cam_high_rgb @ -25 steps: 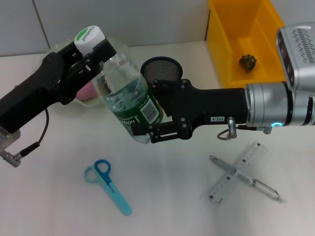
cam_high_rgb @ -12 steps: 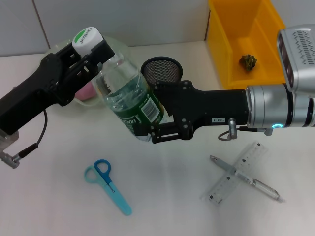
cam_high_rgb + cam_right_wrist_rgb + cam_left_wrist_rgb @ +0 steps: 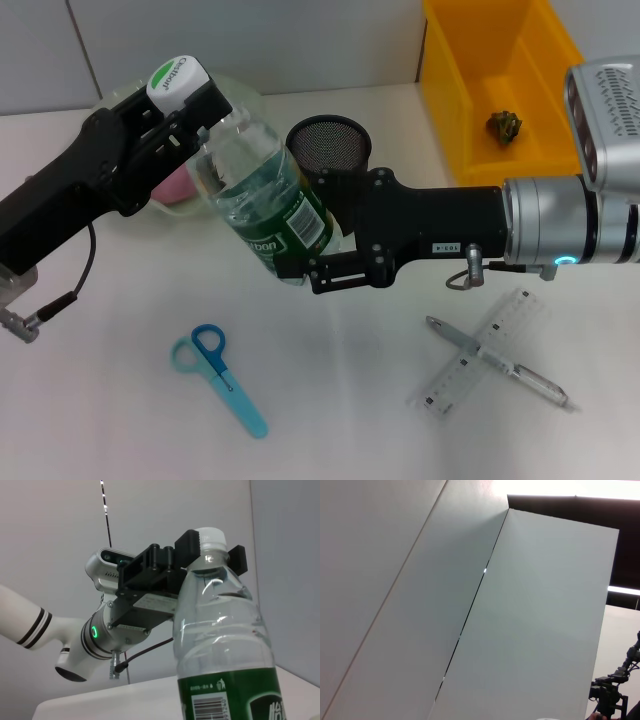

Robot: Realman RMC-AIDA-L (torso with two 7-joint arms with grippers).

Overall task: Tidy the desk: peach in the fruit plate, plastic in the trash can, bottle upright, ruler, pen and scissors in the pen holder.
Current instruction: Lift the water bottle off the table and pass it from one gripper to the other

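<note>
I see a white desk (image 3: pixel 340 400), grey panelled wall (image 3: pixel 250 40) along its far edge, bright ceiling light strip (image 3: pixel 570 487) overhead.

I see a clear bottle (image 3: pixel 262 190) with a dark green label printed in white, a barcode on a white patch, and a white cap (image 3: pixel 178 78) marked with green. The left gripper (image 3: pixel 185 105) and right gripper (image 3: pixel 305 260) are matte black; the right arm behind its gripper is silver with a small cyan light ring. The scissors (image 3: pixel 218 376) near me are light blue with darker blue handles. The ruler (image 3: pixel 483 350) is transparent with fine markings, crossed by a silver-grey pen (image 3: pixel 497 362). The pen holder (image 3: pixel 329 146) is black mesh. The bin (image 3: pixel 500 80) at far right is bright yellow. The table (image 3: pixel 340 420) is white.
</note>
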